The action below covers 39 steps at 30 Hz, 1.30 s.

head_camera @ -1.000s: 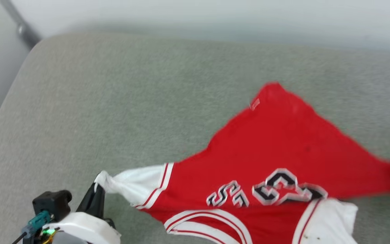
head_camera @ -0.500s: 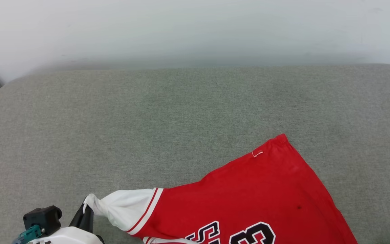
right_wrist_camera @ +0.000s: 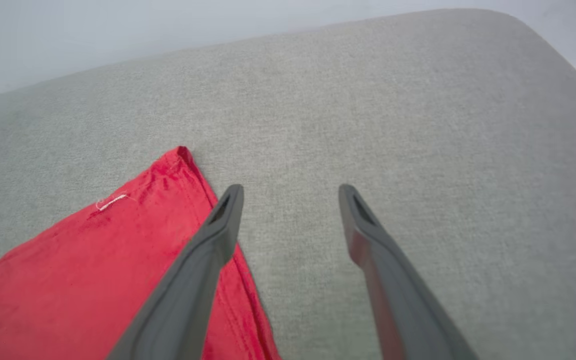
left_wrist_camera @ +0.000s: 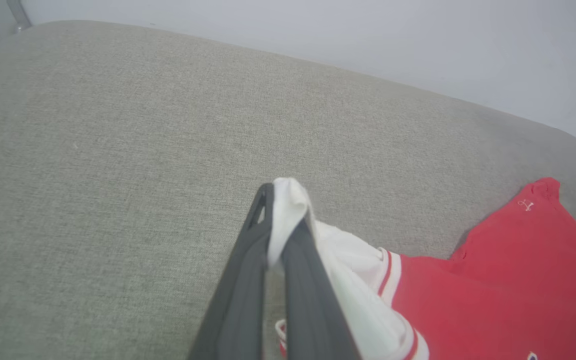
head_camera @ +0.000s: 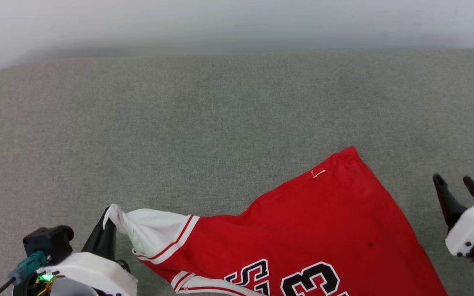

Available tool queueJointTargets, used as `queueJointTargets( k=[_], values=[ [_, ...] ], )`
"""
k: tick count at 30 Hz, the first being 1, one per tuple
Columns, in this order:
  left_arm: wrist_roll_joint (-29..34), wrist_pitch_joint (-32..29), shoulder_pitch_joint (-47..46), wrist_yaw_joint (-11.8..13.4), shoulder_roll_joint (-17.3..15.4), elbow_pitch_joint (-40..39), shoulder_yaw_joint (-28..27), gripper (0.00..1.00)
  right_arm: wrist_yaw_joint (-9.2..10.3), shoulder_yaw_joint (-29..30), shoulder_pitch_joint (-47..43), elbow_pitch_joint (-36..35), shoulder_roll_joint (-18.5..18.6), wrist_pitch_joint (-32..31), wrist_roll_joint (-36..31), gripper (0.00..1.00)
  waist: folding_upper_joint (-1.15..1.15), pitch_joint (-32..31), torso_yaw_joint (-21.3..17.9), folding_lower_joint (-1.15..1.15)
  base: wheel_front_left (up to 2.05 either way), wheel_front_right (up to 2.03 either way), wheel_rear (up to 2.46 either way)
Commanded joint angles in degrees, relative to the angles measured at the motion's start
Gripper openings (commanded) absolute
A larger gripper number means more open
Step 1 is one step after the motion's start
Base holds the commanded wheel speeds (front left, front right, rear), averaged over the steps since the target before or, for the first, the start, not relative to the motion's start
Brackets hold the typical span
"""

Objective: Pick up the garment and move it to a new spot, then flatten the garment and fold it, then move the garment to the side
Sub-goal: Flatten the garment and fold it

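Head view, left pincer (head_camera: 108, 217) gripping garment (head_camera: 315, 230), right pincer (head_camera: 453, 181) spread

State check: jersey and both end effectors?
Jersey: lying on the cushion, print side up, not folded, one corner pointing away from the robot.
Sleeve: white, bunched at its tip and pulled out toward the left.
Left end effector: shut on the sleeve tip.
Right end effector: open, holding nothing, beside the jersey's right edge.
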<state>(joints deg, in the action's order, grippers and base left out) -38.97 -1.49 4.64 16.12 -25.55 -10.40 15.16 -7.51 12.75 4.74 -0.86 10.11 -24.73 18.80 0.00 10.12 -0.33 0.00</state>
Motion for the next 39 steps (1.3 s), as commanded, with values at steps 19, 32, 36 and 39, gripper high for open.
queueJointTargets(
  k=[19, 32, 36, 39],
  values=[
    [1.5, 2.6, -14.2, -6.2, 3.9, 3.3, 5.4, 0.00, 0.03, -15.9, 22.9, 10.4, 6.6, -35.1, 0.1, 1.00, 0.00, 12.8, 9.7, 0.00, 0.00, 0.00, 0.00],
    [0.6, 3.1, -15.3, -7.3, 3.5, 6.6, 5.2, 0.00, 0.02, -19.6, 22.3, 14.0, 7.3, -38.6, 3.3, 0.00, 0.00, 11.3, 9.4, 0.00, 0.00, 0.00, 0.00],
    [0.6, 2.9, -16.0, -6.6, 1.7, 7.1, 3.4, 0.00, 0.03, -20.4, 24.5, 12.3, 8.5, -34.8, 3.0, 0.00, 0.00, 7.8, 7.9, 0.00, 0.00, 0.00, 0.00],
    [1.1, 2.3, -17.5, -6.5, -0.4, 6.6, 1.9, 0.00, 0.03, -20.6, 26.6, 11.9, 9.1, -31.3, 2.5, 0.00, 0.00, 4.8, 6.4, 0.00, 0.00, 0.00, 0.00]
  ],
)
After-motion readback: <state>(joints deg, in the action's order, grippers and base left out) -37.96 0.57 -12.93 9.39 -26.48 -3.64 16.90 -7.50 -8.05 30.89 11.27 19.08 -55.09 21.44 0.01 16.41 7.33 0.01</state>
